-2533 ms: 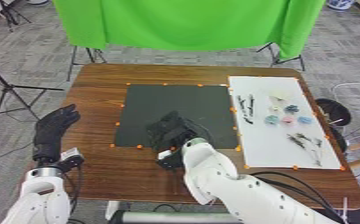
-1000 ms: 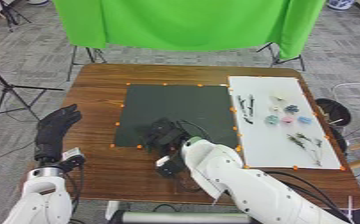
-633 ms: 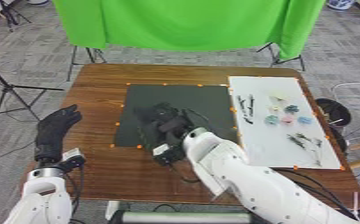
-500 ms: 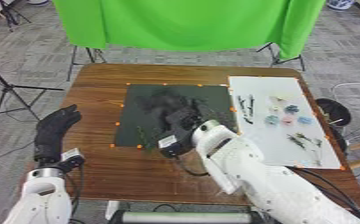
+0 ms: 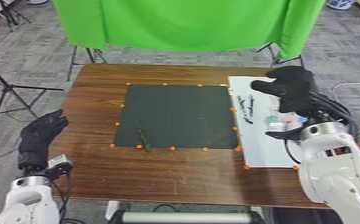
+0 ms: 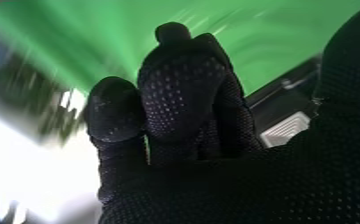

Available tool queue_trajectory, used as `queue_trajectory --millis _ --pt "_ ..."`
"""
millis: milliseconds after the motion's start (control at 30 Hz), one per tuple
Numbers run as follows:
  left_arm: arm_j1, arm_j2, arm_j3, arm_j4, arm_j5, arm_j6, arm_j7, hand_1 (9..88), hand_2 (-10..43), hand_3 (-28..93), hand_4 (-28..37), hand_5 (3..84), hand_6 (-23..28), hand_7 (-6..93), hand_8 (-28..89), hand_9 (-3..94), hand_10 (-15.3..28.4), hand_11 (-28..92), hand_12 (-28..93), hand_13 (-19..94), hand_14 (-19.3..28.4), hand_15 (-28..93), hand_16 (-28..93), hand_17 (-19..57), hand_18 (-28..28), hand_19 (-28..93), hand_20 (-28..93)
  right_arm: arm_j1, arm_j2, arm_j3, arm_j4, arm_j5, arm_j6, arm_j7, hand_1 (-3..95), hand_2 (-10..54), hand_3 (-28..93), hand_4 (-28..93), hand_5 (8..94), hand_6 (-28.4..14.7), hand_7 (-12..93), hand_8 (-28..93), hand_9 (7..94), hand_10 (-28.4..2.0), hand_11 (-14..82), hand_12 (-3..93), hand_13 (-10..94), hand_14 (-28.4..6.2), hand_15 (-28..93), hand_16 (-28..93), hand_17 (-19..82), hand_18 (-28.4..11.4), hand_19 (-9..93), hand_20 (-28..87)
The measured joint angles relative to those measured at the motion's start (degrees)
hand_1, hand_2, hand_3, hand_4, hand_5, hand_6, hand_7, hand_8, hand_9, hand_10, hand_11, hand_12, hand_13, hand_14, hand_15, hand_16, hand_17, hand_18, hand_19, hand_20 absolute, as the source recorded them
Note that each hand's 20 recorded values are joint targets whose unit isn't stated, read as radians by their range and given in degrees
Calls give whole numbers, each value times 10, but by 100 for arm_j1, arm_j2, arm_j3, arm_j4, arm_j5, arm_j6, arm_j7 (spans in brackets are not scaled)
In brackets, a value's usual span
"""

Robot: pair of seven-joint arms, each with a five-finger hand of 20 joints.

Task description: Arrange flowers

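In the head view, my right hand [image 5: 289, 90] is over the far right part of the white board [image 5: 263, 152], its fingers relaxed and pointing left. In the right wrist view, the black-gloved right hand [image 6: 181, 95] has nothing visible in its fingers. A green stem [image 5: 143, 138] lies on the dark mat [image 5: 172, 112] near its front-left corner. Dark twigs [image 5: 249, 107] lie along the board's left side. A teal flower [image 5: 271, 119] and a pink flower [image 5: 289, 119] show beside the right wrist; the arm hides other pieces. My left hand [image 5: 40, 135] is open at the table's left edge.
The brown wooden table [image 5: 159, 175] extends around the mat and board. Orange markers line their edges. A green cloth [image 5: 190, 25] hangs beyond the far edge, and a black tripod [image 5: 8, 85] stands to the left.
My right hand has moved from the dark mat to the right and farther back, over the white board, leaving the green stem on the mat. My left hand has shifted slightly left and nearer.
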Motion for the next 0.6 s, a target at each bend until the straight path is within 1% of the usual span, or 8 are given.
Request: queue_trajectory --millis 100,200,367,600 --pt "57 -16 -3 -10 1 -1 0 298 -95 656 -283 521 9 204 -79 509 129 210 137 425 152 220 1 170 121 128 283 -640 40 744 190 -476 -25 138 275 -95 654 -136 532 -32 210 -79 695 -149 158 190 915 -39 556 294 622 -150 932 394" --pt "62 -32 2 -10 25 -5 -4 299 -95 655 -283 520 8 204 -79 508 129 211 137 427 152 222 1 170 120 128 282 -1062 118 1208 414 -638 -117 334 276 -95 653 -139 532 -31 212 -79 699 -148 165 194 915 -38 558 294 621 -151 932 397" --pt "50 -39 21 -9 118 -20 -16 298 -95 655 -283 522 10 203 -79 509 128 211 136 427 153 222 0 169 120 126 281 -1436 188 1349 681 -776 -360 773 300 -95 669 -151 551 -25 226 -81 728 -144 228 222 905 -35 605 305 618 -156 932 479" --pt "64 -86 38 -10 152 -32 -18 300 -95 652 -283 523 9 203 -78 508 128 211 137 427 153 222 0 169 119 123 280 -1824 187 1387 1044 -1054 -510 915 311 -95 669 -161 555 -21 238 -84 742 -142 267 238 904 -33 617 307 621 -156 932 499"
